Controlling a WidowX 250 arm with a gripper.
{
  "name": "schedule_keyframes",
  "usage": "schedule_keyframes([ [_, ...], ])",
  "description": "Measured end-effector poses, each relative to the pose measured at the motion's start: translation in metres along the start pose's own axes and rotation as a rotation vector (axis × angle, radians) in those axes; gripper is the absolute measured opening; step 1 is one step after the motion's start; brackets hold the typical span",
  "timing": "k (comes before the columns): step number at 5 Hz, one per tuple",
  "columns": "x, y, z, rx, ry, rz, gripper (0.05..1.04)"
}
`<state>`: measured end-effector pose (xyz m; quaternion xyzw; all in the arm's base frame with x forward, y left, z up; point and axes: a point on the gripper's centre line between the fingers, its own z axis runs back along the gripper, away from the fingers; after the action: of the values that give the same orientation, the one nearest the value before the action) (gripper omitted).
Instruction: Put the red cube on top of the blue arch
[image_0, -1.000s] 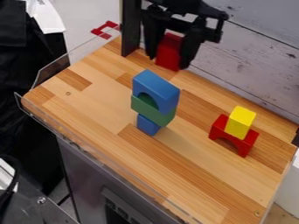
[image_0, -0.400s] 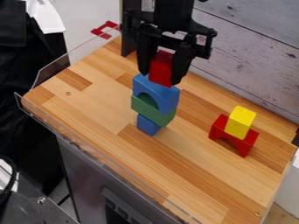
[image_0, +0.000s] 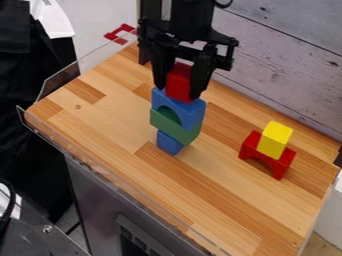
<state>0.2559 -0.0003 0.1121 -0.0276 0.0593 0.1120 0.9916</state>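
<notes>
Three pieces make a narrow tower at the centre of the frame: a small blue block (image_0: 169, 143) at the bottom, a green piece (image_0: 184, 135), then the blue arch (image_0: 191, 114) on top. The pincer (image_0: 178, 91) hangs just above and grips the red cube (image_0: 179, 82) by two opposite sides, so its underside is left for landing on the arch. From where I stand, cube and arch seem to meet, but I cannot tell if the weight rests there. I think centring matters most, because the base is small and a sideways push could tip everything. The red arch (image_0: 282, 165) with the yellow block (image_0: 274, 140) stands well apart, right of centre — no obstacle, I judge. For leaving, straight up seems safest, as the plank wall (image_0: 280, 75) rises behind the tabletop (image_0: 227, 200).
</notes>
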Motion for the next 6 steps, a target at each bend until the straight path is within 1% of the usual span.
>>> schedule_keyframes([
  [1, 0.002, 0.003, -0.003, 0.002, 0.008, 0.002, 0.579],
  [2, 0.001, 0.004, -0.003, 0.002, 0.011, 0.003, 0.653],
  [3, 0.000, 0.004, -0.005, 0.007, 0.032, 0.008, 0.927],
  [4, -0.001, 0.005, -0.005, 0.014, 0.037, 0.020, 1.001],
  [5, -0.003, 0.004, -0.005, 0.020, 0.044, 0.027, 1.001],
  [6, -0.007, 0.001, 0.029, 0.046, -0.043, 0.056, 1.001],
])
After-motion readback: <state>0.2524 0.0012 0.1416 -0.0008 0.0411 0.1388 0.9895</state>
